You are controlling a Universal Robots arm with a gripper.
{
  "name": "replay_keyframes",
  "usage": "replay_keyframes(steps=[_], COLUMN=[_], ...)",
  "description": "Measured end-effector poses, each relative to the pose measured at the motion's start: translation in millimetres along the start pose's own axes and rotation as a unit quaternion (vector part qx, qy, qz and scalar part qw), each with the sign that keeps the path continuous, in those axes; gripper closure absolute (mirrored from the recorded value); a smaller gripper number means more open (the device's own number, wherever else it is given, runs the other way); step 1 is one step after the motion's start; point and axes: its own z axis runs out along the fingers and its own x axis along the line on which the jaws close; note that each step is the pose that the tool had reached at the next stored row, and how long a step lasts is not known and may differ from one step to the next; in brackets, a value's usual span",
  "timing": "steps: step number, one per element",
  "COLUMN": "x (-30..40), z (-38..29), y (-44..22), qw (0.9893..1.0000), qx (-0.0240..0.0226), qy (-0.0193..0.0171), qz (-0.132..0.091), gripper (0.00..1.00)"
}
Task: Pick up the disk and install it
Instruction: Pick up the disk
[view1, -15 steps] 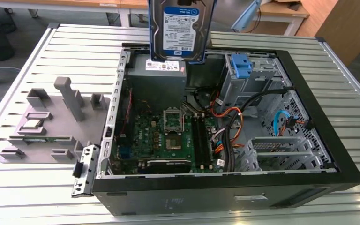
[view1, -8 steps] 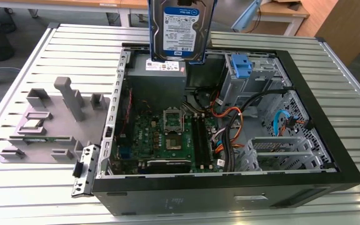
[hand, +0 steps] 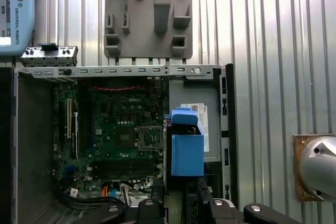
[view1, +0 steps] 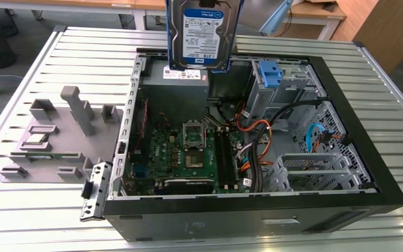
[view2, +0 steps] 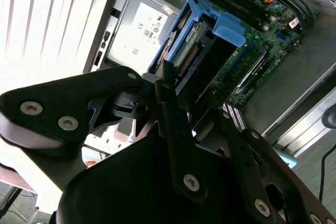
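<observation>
The claw [view2: 160, 80] is clamped shut on 1 disk [view1: 201, 34], which it grips at the top edge. The disk hangs upright, label facing the exterior view, above 1 open case [view1: 257, 212] and over its 1 grey power supply [view1: 176, 86]. In the case, 1 bare blue bracket [view1: 268, 71] sits toward the exterior view's right, and 1 grey tray [view1: 54, 142] lies on the table [view1: 48, 226] at the exterior view's left.

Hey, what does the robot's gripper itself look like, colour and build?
In the second wrist view the gripper is matte black throughout: broad, rounded linkage plates joined to narrower, straight finger bars, dotted with round silver screw heads.
</observation>
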Motion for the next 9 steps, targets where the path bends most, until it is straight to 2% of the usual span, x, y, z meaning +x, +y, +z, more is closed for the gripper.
replay_keyframes(steps=[9], x=[2.4], z=[-0.2], y=[-0.4], qw=[1.0], qx=[0.0], qy=[0.0001], qz=[0.0], gripper=[0.65])
